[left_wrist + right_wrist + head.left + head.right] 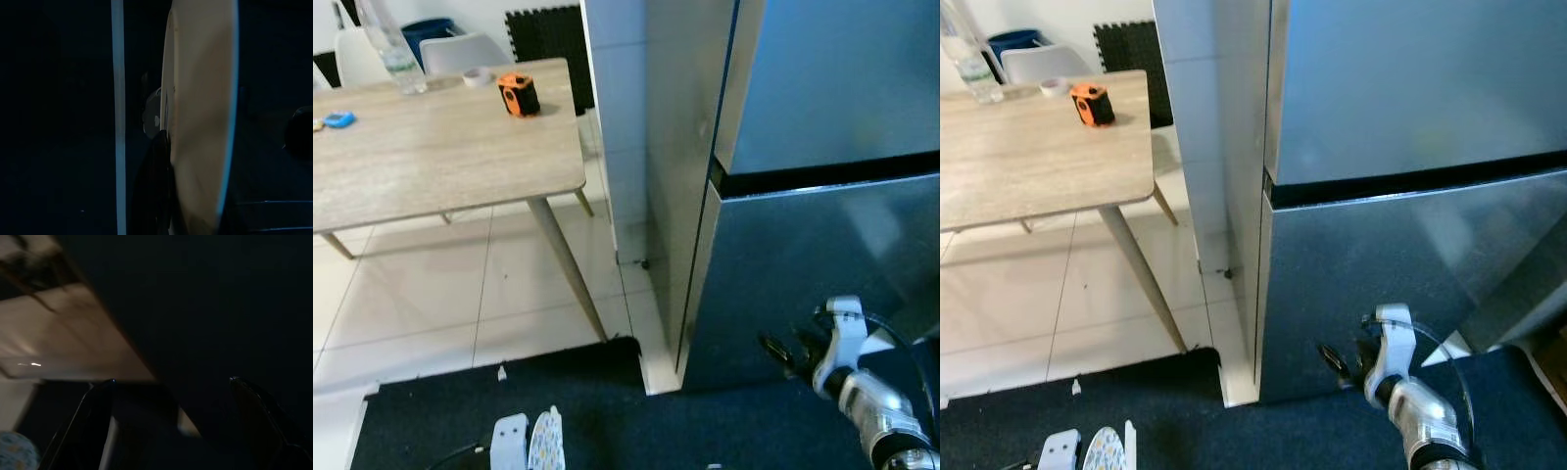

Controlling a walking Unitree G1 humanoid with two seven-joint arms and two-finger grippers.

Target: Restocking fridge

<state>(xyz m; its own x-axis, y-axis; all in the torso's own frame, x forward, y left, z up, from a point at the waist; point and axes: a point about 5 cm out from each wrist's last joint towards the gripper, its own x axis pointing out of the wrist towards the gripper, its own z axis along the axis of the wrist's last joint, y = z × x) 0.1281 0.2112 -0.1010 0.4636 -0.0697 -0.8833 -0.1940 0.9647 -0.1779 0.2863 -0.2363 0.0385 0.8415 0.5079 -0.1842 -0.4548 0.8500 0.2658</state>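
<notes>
The steel fridge (822,98) stands at my right with both doors shut; a dark seam (822,176) splits the upper door from the lower door (803,274). My right gripper (783,351) hangs low in front of the lower door, near its left edge, pointing left. In the right wrist view the right gripper (171,380) is open, its two black fingers (93,411) spread wide with nothing between them. The left wrist view is very dark, with a pale vertical panel (200,117) and a thin light strip (117,98).
A white tiled pillar (617,117) stands against the fridge's left side. Further left is a wooden table (440,166) holding an orange tape measure (519,95), a plastic bottle (396,54) and a tape roll (477,76). A dark mat (587,411) covers the floor before the fridge.
</notes>
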